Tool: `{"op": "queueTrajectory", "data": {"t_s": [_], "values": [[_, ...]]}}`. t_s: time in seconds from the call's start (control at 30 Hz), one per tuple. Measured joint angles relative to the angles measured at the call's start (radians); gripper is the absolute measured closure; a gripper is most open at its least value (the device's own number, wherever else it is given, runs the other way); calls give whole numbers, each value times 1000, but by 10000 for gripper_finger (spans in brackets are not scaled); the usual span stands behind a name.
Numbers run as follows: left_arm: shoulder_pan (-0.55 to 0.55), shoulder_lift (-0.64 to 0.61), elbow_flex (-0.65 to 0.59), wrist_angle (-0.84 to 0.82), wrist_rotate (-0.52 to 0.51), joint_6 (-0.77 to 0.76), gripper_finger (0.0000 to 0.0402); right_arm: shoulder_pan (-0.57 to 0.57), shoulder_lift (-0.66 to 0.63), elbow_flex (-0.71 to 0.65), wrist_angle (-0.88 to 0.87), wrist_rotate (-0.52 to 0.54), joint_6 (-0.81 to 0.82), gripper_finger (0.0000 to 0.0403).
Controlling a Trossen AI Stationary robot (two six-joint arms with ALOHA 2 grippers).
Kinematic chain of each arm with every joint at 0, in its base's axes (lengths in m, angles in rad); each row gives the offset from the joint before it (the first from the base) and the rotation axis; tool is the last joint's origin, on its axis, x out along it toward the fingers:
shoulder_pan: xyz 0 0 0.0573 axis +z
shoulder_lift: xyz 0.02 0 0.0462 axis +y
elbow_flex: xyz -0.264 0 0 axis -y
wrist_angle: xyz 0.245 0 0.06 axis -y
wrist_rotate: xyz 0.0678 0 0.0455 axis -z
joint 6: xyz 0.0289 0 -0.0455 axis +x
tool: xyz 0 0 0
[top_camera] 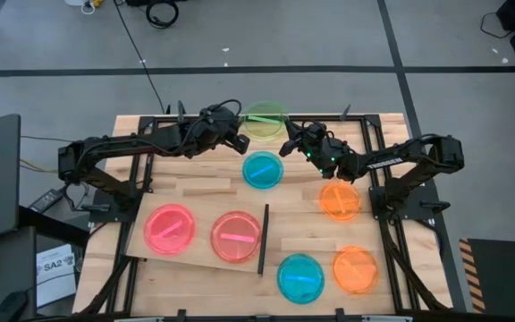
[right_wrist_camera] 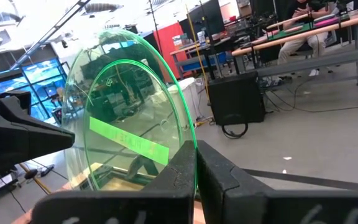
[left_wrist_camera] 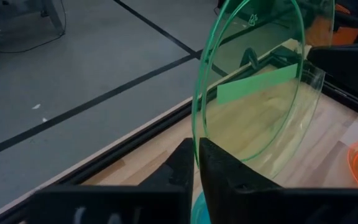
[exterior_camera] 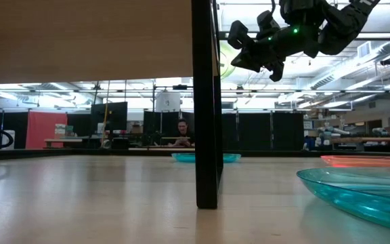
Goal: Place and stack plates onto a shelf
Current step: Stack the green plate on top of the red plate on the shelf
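Both tools are meeting above the tabletop's (top_camera: 195,188) far edge, the left tool (left_wrist_camera: 196,163) and the right tool (right_wrist_camera: 195,168) each pinching opposite rims of one green plate (top_camera: 265,120), fingers closed tight on it and holding it off the surface. Two pink plates (top_camera: 169,228) are lying side by side on the shelf (top_camera: 195,257). Two blue plates (top_camera: 263,169) and two orange plates (top_camera: 339,199) are resting on the tabletop beside it.

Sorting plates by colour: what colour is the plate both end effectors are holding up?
Green, translucent, with a green strip label: the green plate, clearest in the left wrist view.
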State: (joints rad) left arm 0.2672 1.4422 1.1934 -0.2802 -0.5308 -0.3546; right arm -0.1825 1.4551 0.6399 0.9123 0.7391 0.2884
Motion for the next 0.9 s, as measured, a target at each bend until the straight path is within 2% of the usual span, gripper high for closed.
{"op": "queueTrajectory", "data": {"t_s": [0.17,0.53,0.67,0.9], "values": [[0,0,0,0,-1,0,394,0,0,0,0,0,0,388],[0,0,0,0,0,2,395,0,0,0,0,-3,7,385],[0,0,0,-6,-7,2,395,-5,0,0,0,-61,7,383],[0,0,0,1,5,3,395,-23,0,0,-1,-93,8,345]]}}
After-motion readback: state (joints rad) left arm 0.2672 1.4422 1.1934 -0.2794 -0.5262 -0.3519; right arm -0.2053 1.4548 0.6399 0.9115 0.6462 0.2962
